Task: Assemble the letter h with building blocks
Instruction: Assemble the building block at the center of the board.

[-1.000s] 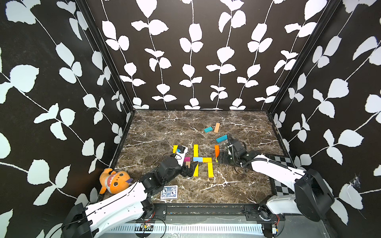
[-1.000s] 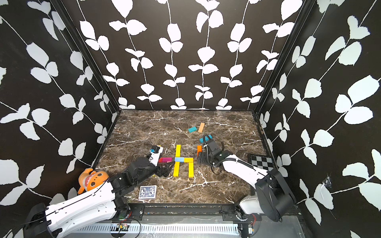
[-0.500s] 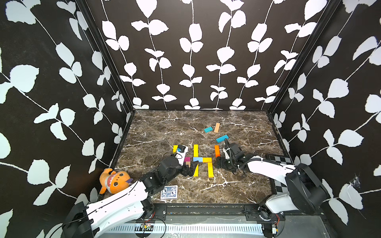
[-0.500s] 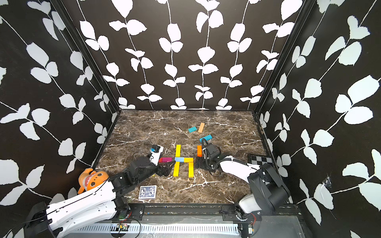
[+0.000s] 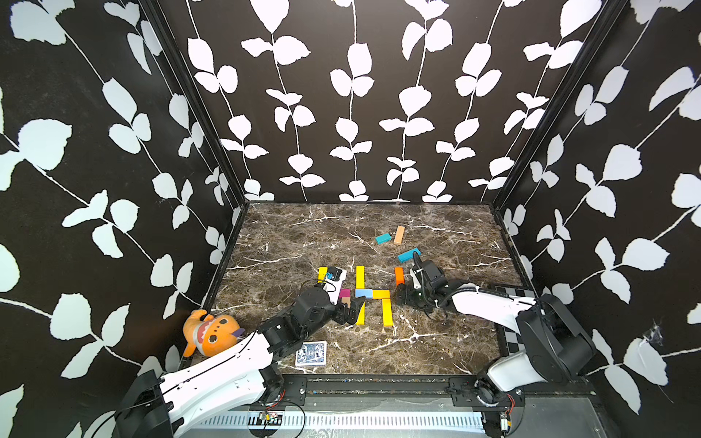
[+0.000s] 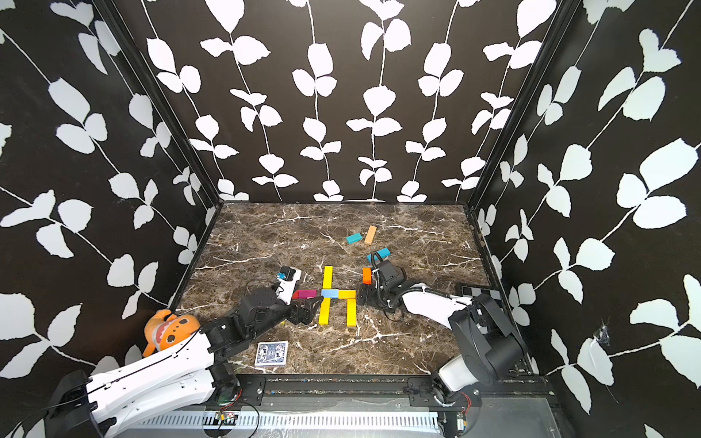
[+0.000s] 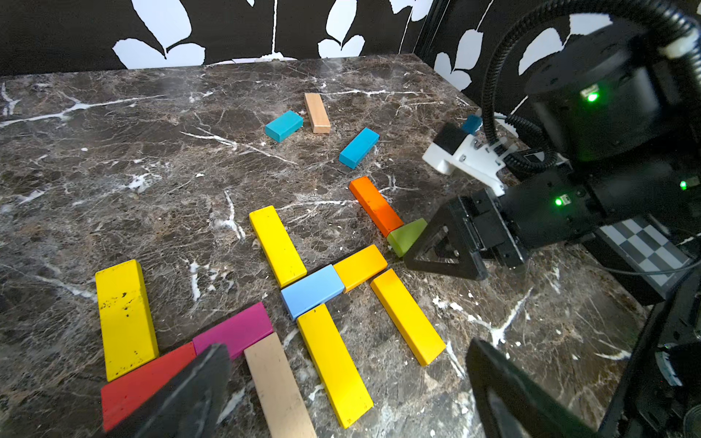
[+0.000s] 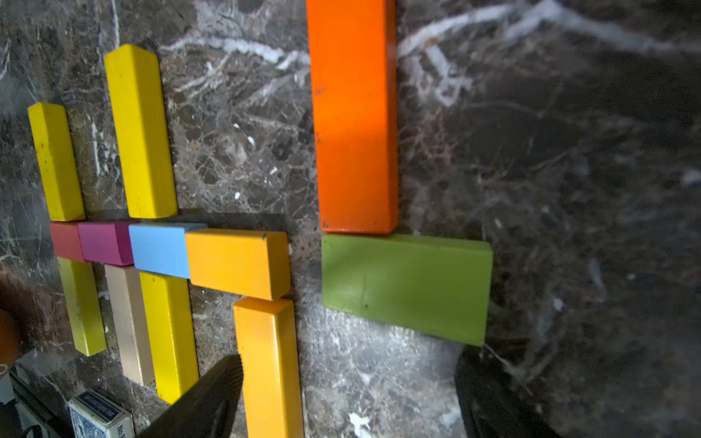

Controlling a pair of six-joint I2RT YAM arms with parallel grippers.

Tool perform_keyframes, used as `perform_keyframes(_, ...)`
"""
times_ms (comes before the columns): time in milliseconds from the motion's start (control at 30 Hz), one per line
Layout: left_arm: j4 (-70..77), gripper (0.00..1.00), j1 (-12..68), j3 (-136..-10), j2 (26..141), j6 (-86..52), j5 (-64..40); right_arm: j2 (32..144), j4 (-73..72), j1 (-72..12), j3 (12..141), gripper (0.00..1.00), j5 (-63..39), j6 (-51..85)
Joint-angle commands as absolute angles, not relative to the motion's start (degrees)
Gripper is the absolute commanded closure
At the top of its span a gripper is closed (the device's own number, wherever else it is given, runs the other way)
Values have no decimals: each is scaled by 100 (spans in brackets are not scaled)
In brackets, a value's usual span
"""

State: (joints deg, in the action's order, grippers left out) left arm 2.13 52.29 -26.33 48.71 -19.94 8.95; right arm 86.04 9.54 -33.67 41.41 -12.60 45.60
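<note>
The letter h lies mid-table in both top views: a yellow upper stem [image 5: 359, 277], a light blue bar [image 5: 363, 293] and an orange-yellow bar [image 5: 381, 294] as crossbar, a yellow lower stem [image 5: 360, 315] and an orange-yellow leg [image 5: 387, 313]. My left gripper [image 5: 351, 305] is open, low at the lower stem's left; in its wrist view its fingers [image 7: 189, 390] straddle that stem and a tan bar [image 7: 278, 383], gripping neither. My right gripper [image 5: 403, 297] is open and empty just right of the crossbar. A green block [image 8: 406, 288] lies beyond its fingertips, against an orange bar [image 8: 354, 113].
A yellow bar [image 5: 322, 273], a pink bar [image 5: 344, 292] and a red bar [image 7: 140, 383] lie left of the h. Two teal blocks [image 5: 383, 238] [image 5: 409, 255] and a tan-orange one [image 5: 399, 234] lie farther back. A playing card [image 5: 311, 353] and a plush toy [image 5: 210, 333] are front left.
My right gripper has slid toward the front and slightly left, from beside the orange bar to past its near end. The left arm and the blocks have held still.
</note>
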Motion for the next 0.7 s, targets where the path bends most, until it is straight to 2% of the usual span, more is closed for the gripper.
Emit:
perform_keyframes(0, 376, 1, 5203, -2811, 4897, -2010, 862, 8745, 955, -3316, 4196, 13, -1134, 4529)
perform_keyframes(667, 430, 1, 5203, -2831, 5055, -2006, 844, 8713, 963, -3238, 4245, 13, -1213, 4397)
